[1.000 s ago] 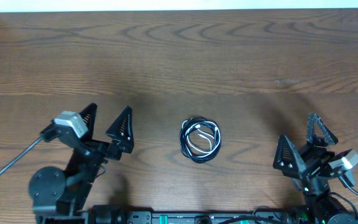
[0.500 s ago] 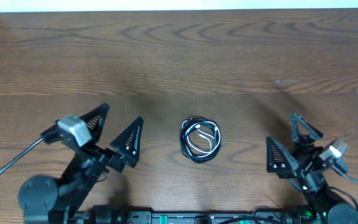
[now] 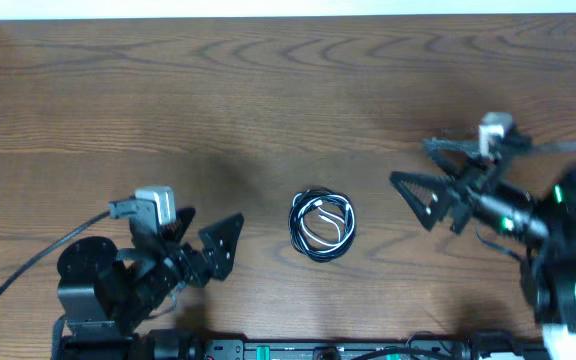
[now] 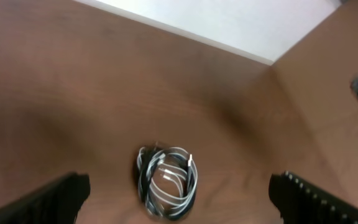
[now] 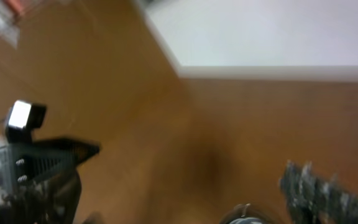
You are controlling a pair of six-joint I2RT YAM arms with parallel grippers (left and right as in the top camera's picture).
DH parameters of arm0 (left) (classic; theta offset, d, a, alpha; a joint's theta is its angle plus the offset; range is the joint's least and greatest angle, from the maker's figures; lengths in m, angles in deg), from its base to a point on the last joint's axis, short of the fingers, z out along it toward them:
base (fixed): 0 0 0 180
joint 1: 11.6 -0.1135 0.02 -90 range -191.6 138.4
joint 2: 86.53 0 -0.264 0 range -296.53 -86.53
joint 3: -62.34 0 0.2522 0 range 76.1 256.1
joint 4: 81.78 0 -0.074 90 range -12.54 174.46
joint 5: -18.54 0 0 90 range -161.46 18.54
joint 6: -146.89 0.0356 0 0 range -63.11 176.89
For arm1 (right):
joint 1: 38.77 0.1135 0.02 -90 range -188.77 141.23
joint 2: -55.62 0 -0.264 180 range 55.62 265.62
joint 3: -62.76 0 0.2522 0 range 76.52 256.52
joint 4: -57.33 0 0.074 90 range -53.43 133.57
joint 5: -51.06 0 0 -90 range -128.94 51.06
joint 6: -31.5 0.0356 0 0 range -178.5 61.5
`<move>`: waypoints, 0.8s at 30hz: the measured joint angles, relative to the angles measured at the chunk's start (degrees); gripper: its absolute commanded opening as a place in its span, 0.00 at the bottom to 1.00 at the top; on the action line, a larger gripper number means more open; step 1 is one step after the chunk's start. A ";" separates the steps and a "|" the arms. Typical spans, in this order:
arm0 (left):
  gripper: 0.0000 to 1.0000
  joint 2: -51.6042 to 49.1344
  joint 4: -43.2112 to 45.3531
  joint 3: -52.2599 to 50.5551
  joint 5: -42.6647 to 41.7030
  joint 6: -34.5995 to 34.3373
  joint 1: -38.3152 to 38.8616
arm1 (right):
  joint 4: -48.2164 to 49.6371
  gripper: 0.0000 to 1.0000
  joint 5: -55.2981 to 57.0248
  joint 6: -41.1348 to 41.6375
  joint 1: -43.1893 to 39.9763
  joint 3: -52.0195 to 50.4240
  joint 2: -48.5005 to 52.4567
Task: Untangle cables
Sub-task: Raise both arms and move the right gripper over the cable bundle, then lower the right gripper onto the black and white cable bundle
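**Coiled cables (image 3: 321, 225) at mid-table, nothing yet gripped**

The bundle is seen on the brown wood-grain table (image 3: 268, 100), between the left gripper (image 3: 203, 240) and the right gripper (image 3: 411, 165) and apart from both. Each pair of jaws is spread wide and nothing is held. Thin round cords, black and white, are wound into one small flat ring, with the white strands inside. The bundle is judged light, limp and springy, and likely to be dragged whole if tugged. An outer black loop is best pinched while the rest is pinned.
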 measured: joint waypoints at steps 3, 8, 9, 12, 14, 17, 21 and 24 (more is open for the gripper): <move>0.98 0.04 -8.24 2.67 1.29 1.62 0.00 | -11.43 0.99 -2.73 -3.82 0.00 5.18 7.85; 0.98 0.04 -16.76 5.14 1.97 2.67 0.00 | -23.15 0.99 -1.75 -7.54 1.09 6.43 16.11; 0.98 0.04 -17.79 5.33 2.08 2.69 0.00 | -24.90 0.99 -0.31 -7.87 1.95 6.43 17.46; 0.98 -0.66 -21.59 6.47 2.23 2.47 0.00 | -27.63 0.99 4.92 -7.63 5.62 6.43 20.50; 0.98 -2.32 -23.85 7.89 1.90 2.34 0.02 | -27.85 0.99 8.33 -6.86 8.61 6.43 21.62; 0.98 -6.95 -27.69 11.30 1.25 1.97 0.83 | -27.02 0.99 13.62 -5.55 13.90 6.43 22.03; 0.98 -13.68 -30.53 16.24 1.03 2.08 4.24 | -24.35 0.99 20.61 -4.72 20.79 6.43 22.03; 0.98 -16.74 -29.42 19.04 1.01 3.10 7.61 | -24.06 0.99 23.39 -5.09 24.65 6.43 22.03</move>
